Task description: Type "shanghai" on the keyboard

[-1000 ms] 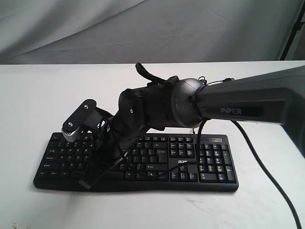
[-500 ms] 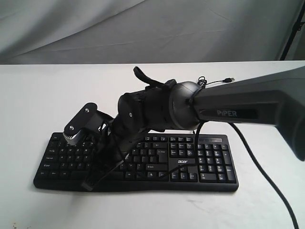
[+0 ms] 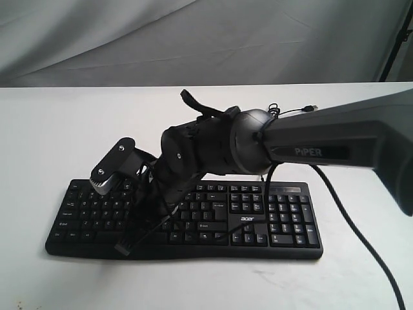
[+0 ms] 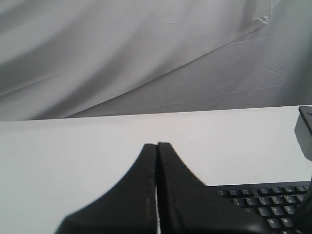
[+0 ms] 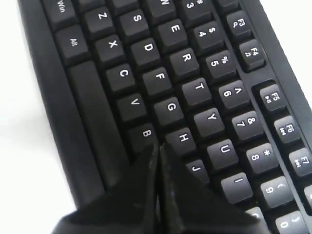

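Observation:
The long black keyboard (image 3: 284, 223) with its white acer logo lies across the white table. My right arm reaches over its left half, and the right gripper (image 3: 148, 210) points down at the letter keys. In the right wrist view the gripper (image 5: 159, 146) is shut with nothing in it. Its tips sit close over the keyboard (image 5: 185, 63), between the B and H keys; I cannot tell if they touch. My left gripper (image 4: 157, 145) is shut and empty above bare table. A corner of the keyboard (image 4: 273, 204) lies beside it. The exterior view does not show the left gripper.
A thin black cable (image 3: 361, 226) runs from the right arm down across the table on the keyboard's right. A loose USB plug (image 3: 312, 106) lies behind the arm. Grey cloth (image 3: 206, 39) hangs behind the table.
The right wrist dipped slightly toward the keys, then rose and shifted a little to the right. The keyboard has stayed put.

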